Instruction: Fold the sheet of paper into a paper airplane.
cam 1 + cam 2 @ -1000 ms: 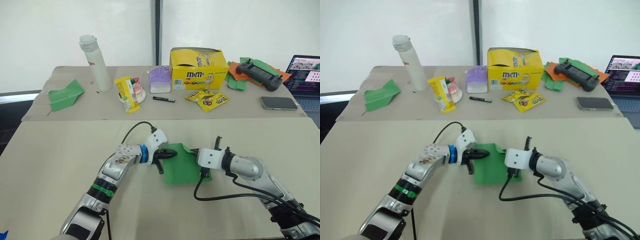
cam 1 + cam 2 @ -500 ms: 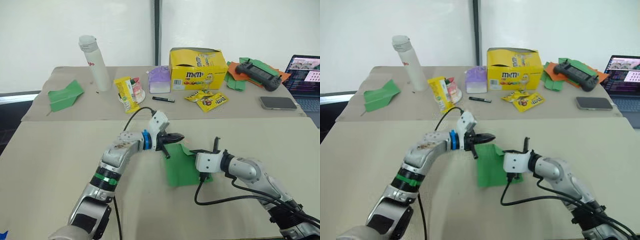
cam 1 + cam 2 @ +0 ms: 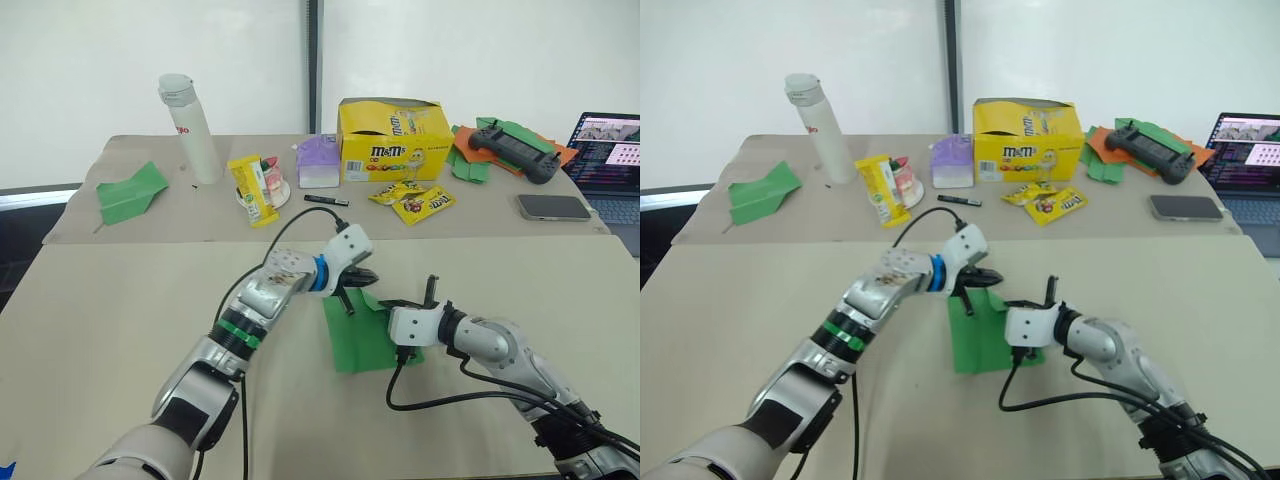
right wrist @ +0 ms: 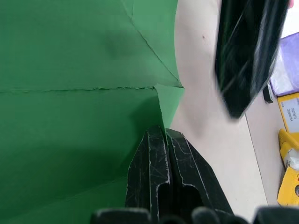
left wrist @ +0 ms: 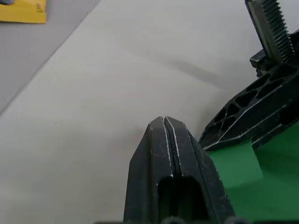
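Note:
The sheet of paper [image 3: 358,340] is bright green and lies creased on the near table, with a small folded flap [image 4: 169,99] at its far corner. My right gripper [image 3: 384,302] is shut, and its tip [image 4: 163,132] rests on the paper's far right edge beside that flap. My left gripper [image 3: 368,276] is shut with nothing in it. It hovers just above the sheet's far edge, close to the right gripper. In the left wrist view the left gripper [image 5: 164,120] sits over bare table, with green paper [image 5: 275,186] beside it.
On the back table stand a white bottle [image 3: 195,125], a yellow M&M's box [image 3: 393,138], snack packets [image 3: 415,198], a separate green paper plane [image 3: 130,190], a phone [image 3: 556,207], a controller [image 3: 515,145] on paper scraps, and a laptop [image 3: 610,150]. A black cable [image 3: 440,400] loops beside my right arm.
My left gripper has lifted off the sheet's left edge and swung right and away, ending near the right gripper. The right gripper has stayed on the paper.

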